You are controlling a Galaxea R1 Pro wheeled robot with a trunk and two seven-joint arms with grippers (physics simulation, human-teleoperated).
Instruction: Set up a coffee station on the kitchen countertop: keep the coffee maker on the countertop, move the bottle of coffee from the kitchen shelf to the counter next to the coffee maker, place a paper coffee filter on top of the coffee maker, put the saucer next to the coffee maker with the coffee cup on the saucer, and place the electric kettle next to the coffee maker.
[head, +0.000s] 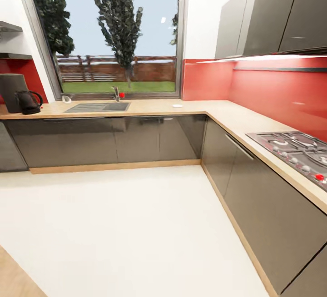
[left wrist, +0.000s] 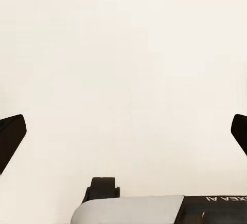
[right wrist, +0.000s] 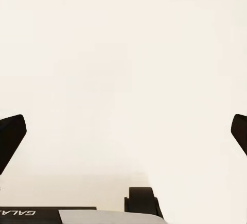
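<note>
The coffee maker (head: pixel 12 91) stands at the far left end of the kitchen countertop (head: pixel 195 105), a dark rounded vessel with a black handle (head: pixel 28 102) on its right side. Above it, two thin dark slabs of the kitchen shelf (head: pixel 12 55) reach in from the left edge. A small flat white disc, likely the saucer (head: pixel 177 105), lies near the counter's corner. A small pale object (head: pixel 66 99) sits left of the sink; what it is I cannot tell. My left gripper (left wrist: pixel 123 136) and right gripper (right wrist: pixel 123 136) are both open over pale floor, holding nothing.
A sink (head: pixel 97 106) with a faucet (head: pixel 116 92) lies under the big window. A hob (head: pixel 295 148) is set in the counter's right run. Grey cabinet fronts (head: pixel 109 140) line both runs, with dark wall cabinets (head: pixel 272 11) above the right. Pale floor (head: pixel 131 224) stretches between.
</note>
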